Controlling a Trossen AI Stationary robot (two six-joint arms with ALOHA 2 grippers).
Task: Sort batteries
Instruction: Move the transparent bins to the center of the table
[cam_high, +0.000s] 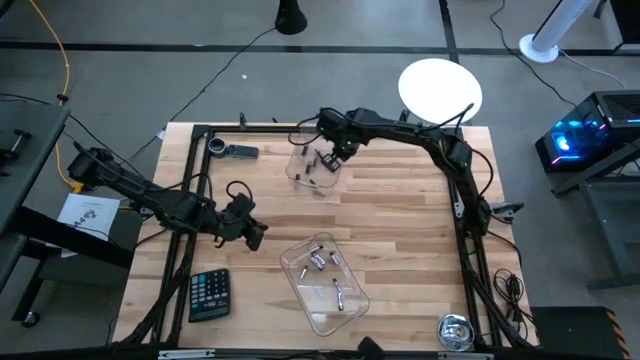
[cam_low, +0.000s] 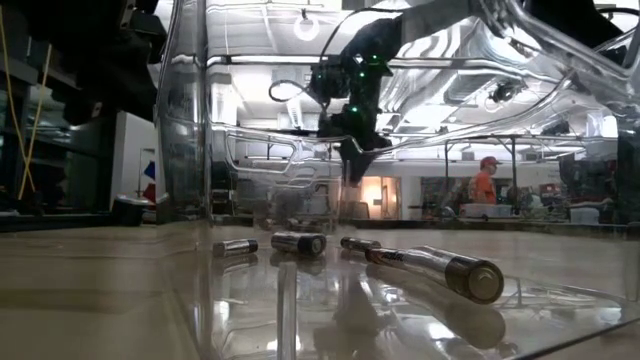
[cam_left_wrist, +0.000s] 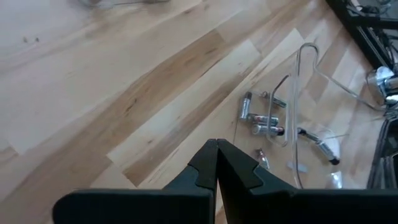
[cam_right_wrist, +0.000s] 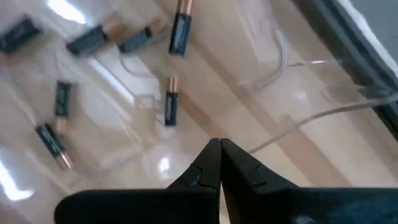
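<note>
Right gripper (cam_high: 338, 157) closed, empty, above far tray (cam_high: 300, 172) | left gripper (cam_high: 252, 232) closed, empty, idle over bench (cam_high: 400, 220) | one battery (cam_right_wrist: 170, 107) is best straddled squarely before closing.

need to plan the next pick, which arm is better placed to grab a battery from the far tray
Right, probably. The right gripper hangs over the far tray, fingers shut, with batteries just beneath. The left gripper, also shut, sits over bare wood beside the near tray.
</note>
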